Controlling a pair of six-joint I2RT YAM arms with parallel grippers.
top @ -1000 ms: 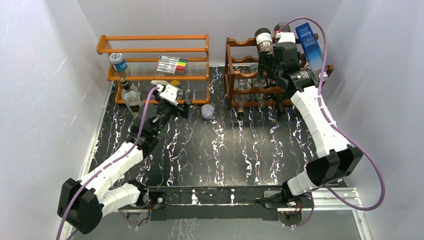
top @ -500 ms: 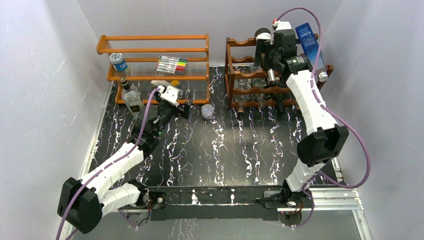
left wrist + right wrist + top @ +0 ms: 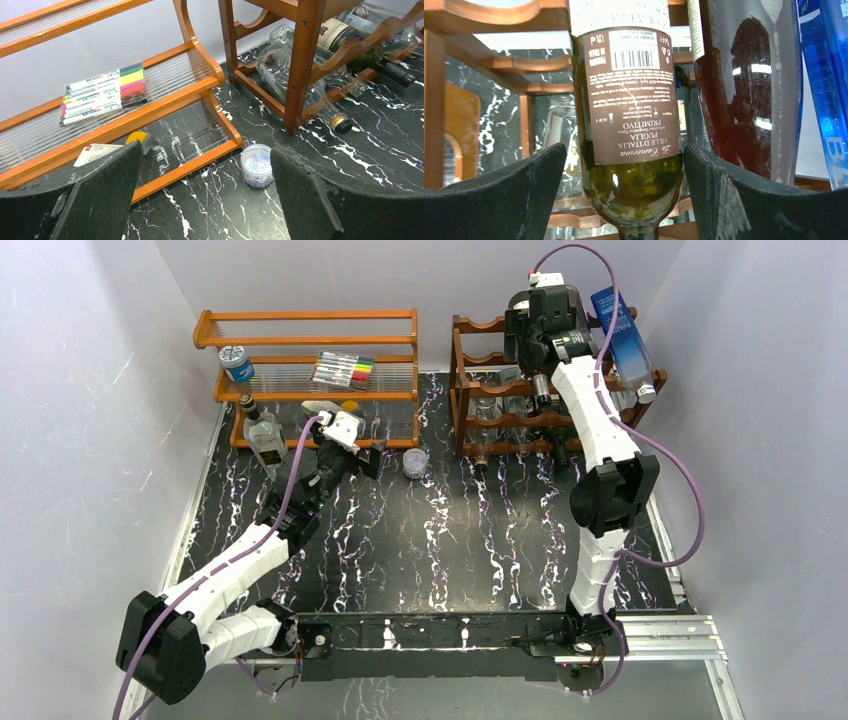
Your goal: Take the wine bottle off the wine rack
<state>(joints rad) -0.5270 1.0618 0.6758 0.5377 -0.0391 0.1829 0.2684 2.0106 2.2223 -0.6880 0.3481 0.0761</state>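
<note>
The wine bottle [image 3: 631, 100], green glass with a brown label, lies in the top tier of the dark wooden wine rack [image 3: 470, 380]. In the right wrist view its shoulder sits between my right gripper's fingers [image 3: 524, 190], with a gap on each side. My right gripper [image 3: 624, 150] is open and hangs over the rack's top [image 3: 527, 332], hiding most of the bottle in the top view. My left gripper [image 3: 368, 455] is open and empty [image 3: 206, 150], high over the table left of the rack [image 3: 305, 60].
A reddish bottle [image 3: 744, 90] and a blue bottle [image 3: 620, 335] lie right beside the wine bottle. More bottles fill the lower tiers. An orange shelf [image 3: 300, 340] holds a marker pack [image 3: 343, 369]. A paperclip jar [image 3: 256, 165] and a clear bottle [image 3: 262, 435] stand on the table.
My right arm has dipped slightly and reached farther back over the rack top, bringing its open gripper around the wine bottle. The left arm has not moved.
</note>
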